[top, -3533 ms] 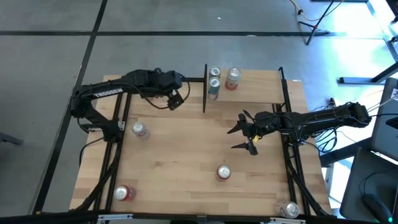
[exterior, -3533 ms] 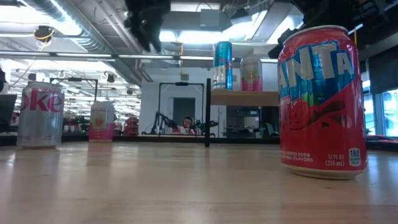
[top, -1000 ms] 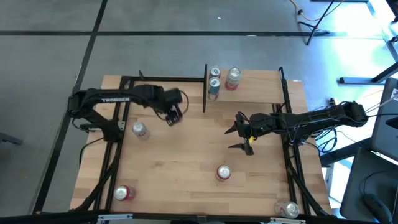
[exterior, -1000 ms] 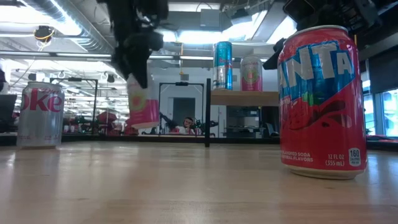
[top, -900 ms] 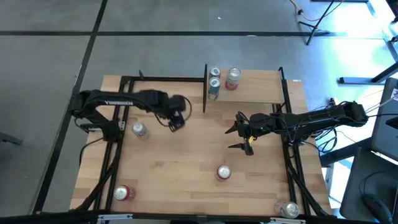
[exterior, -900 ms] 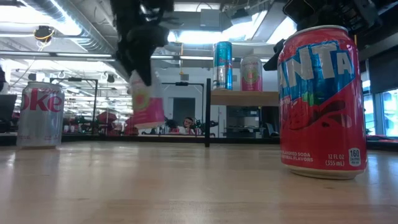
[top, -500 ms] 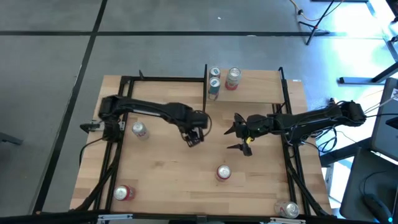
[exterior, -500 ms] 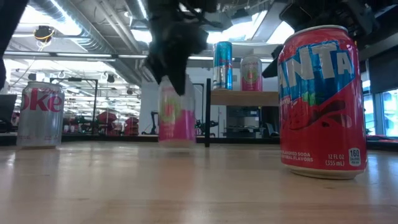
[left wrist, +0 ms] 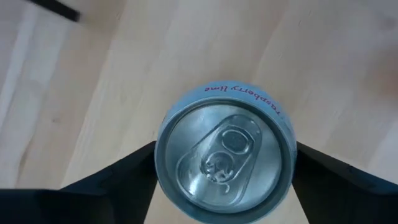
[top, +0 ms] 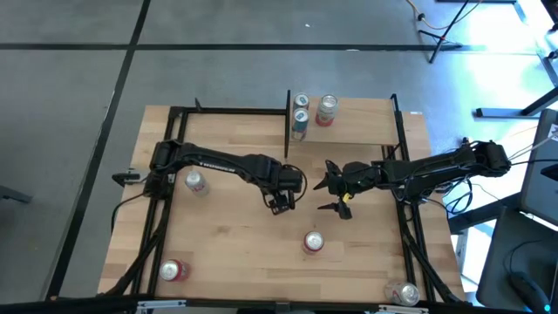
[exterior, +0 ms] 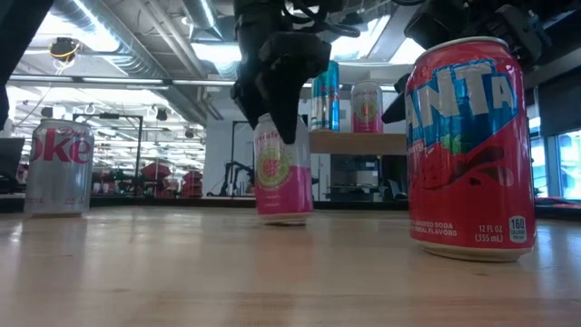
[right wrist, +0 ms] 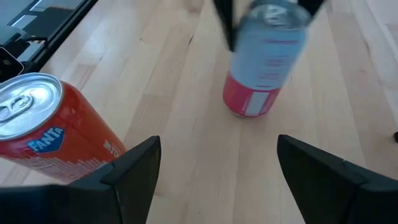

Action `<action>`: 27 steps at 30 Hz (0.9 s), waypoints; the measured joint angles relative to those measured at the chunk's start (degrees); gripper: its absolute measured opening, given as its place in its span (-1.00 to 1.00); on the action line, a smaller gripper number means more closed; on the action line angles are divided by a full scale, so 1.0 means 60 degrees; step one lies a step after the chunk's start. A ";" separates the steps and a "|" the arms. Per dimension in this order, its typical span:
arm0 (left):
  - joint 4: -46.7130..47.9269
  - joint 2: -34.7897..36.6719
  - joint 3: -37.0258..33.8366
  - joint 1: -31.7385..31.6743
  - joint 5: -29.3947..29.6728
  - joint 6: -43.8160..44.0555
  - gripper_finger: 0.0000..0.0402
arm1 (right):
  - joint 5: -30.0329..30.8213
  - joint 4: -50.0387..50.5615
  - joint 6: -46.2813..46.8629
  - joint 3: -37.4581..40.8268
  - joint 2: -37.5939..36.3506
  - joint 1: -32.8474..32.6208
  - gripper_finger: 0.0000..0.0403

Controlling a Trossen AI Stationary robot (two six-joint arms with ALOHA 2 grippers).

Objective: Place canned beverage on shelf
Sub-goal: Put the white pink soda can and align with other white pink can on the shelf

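Left wrist: can (left wrist: 224, 157) btwn left gripper (left wrist: 224, 186) fingers.

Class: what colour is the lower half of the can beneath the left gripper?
Pink, on the can; clearest in the low view.

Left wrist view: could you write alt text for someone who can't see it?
A silver-topped pink raspberry lime can stands upright on the light-wood tabletop, seen straight down. The left pincer's two dark fingers flank it, one on each side.
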State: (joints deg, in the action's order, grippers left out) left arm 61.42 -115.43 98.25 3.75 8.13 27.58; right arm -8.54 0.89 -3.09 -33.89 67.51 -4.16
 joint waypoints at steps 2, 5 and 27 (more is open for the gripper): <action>0.0060 0.0032 -0.0010 0.0077 -0.0352 -0.0394 0.65 | 0.0000 -0.0036 0.0005 0.0000 0.0000 0.0000 0.50; 0.0130 0.0319 -0.0016 0.0176 -0.0535 -0.0441 0.68 | 0.0000 -0.0138 0.0007 0.0000 0.0000 0.0000 0.50; -0.4612 0.4356 -0.6775 0.1369 0.2902 0.0055 0.67 | 0.0215 -0.3757 0.0295 -0.0004 0.1862 0.0007 0.50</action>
State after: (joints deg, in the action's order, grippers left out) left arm 33.75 -89.29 57.60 11.97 25.54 27.91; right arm -7.25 -21.66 -1.32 -33.91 78.68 -4.12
